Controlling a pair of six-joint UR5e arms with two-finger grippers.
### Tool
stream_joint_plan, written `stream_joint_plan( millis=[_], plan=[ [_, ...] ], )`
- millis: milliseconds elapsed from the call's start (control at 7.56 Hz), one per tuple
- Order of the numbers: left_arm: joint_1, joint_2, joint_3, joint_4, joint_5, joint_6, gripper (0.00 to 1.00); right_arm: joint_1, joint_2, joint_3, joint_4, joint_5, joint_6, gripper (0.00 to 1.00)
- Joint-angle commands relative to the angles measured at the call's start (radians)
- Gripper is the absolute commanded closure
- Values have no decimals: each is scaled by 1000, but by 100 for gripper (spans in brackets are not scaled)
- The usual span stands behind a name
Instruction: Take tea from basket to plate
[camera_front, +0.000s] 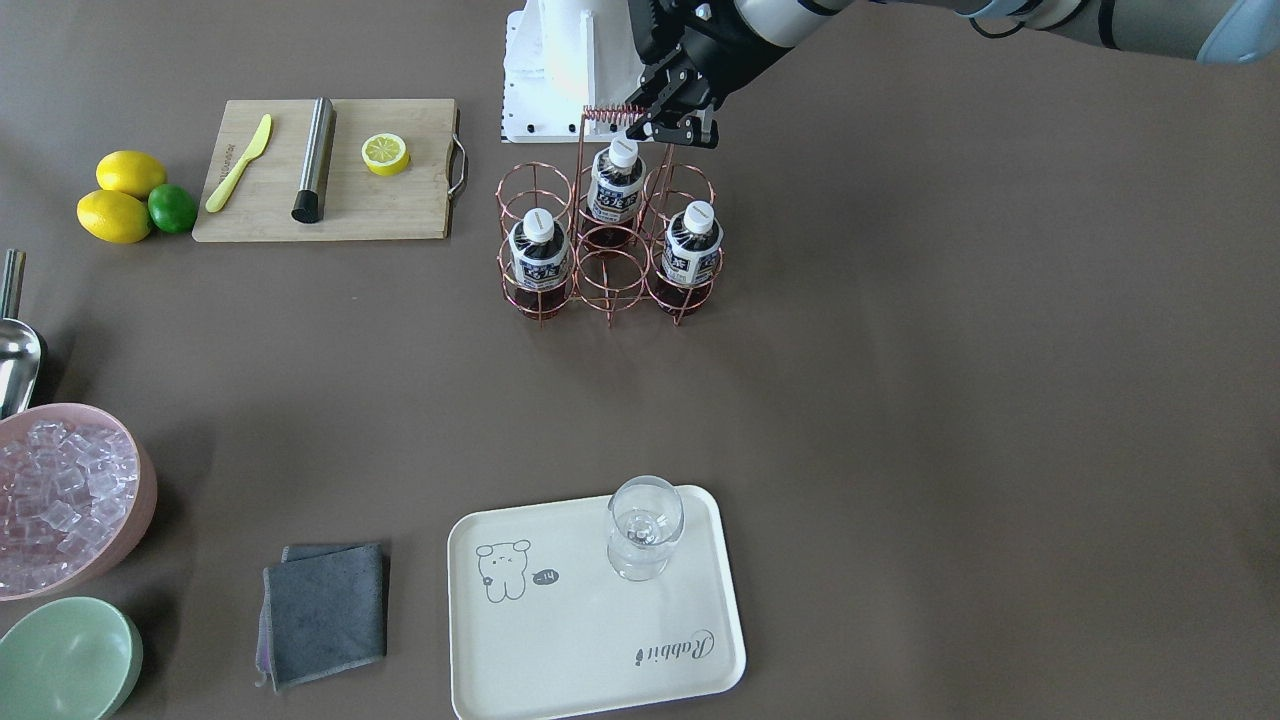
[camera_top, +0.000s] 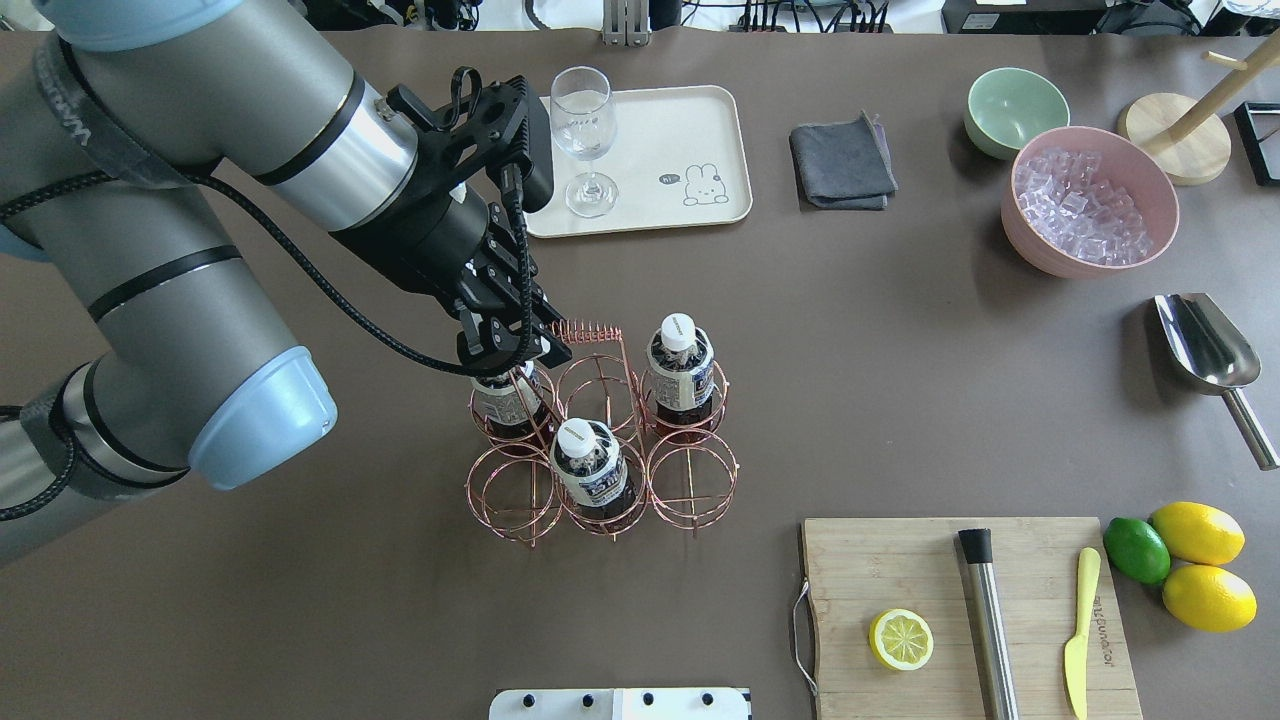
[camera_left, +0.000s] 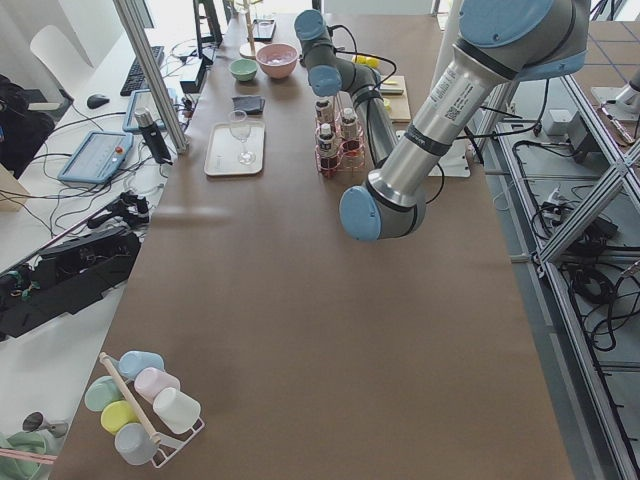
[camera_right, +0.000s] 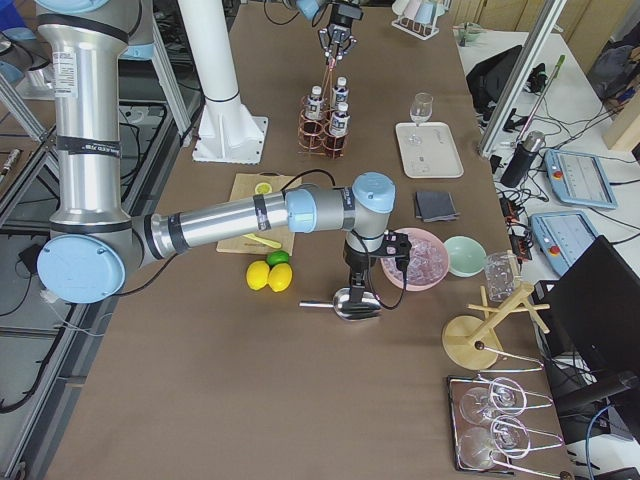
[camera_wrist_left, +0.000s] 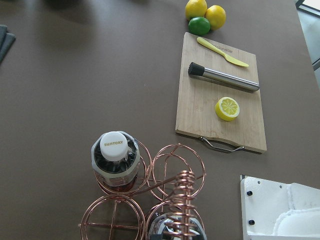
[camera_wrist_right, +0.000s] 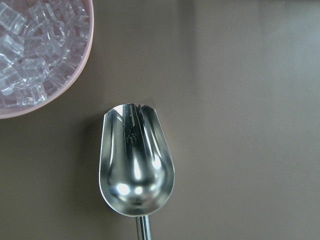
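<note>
Three tea bottles stand in the copper wire basket (camera_front: 612, 114) at mid-table: one (camera_front: 538, 262), one (camera_front: 615, 185) and one (camera_front: 693, 255). My left gripper (camera_top: 510, 350) grips the basket by its coiled handle (camera_top: 590, 330). The left wrist view shows a white cap (camera_wrist_left: 115, 145) and the coil (camera_wrist_left: 184, 200), with no fingers in frame. The cream plate (camera_front: 560, 640) lies at the far edge with a glass (camera_front: 645, 525) on it. My right gripper (camera_right: 352, 280) hangs over a steel scoop (camera_wrist_right: 136, 170); I cannot tell its state.
A cutting board (camera_top: 900, 560) with a lemon half (camera_top: 901, 640), a steel muddler (camera_top: 988, 620) and a yellow knife (camera_top: 1078, 630) lies near the robot's right. Lemons and a lime (camera_top: 1136, 550), a pink ice bowl (camera_top: 1030, 240), a green bowl (camera_top: 1010, 105) and a grey cloth (camera_top: 840, 160) are around.
</note>
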Motion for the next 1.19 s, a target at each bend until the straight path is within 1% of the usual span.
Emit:
stream_joint_plan(
  millis=[0, 661, 793, 1058],
  plan=[
    [-6, 0, 0, -23, 0, 0, 100, -1, 11, 4, 1, -5, 0, 0],
    [-12, 0, -1, -21, -6, -1, 100, 1, 11, -4, -2, -13, 2, 0],
    [-12, 0, 0, -20, -4, -1, 100, 2, 17, 4, -2, 1, 3, 0],
    [-3, 0, 6, -18, 0, -1, 100, 4, 51, 15, -1, 60, 3, 0]
  ],
)
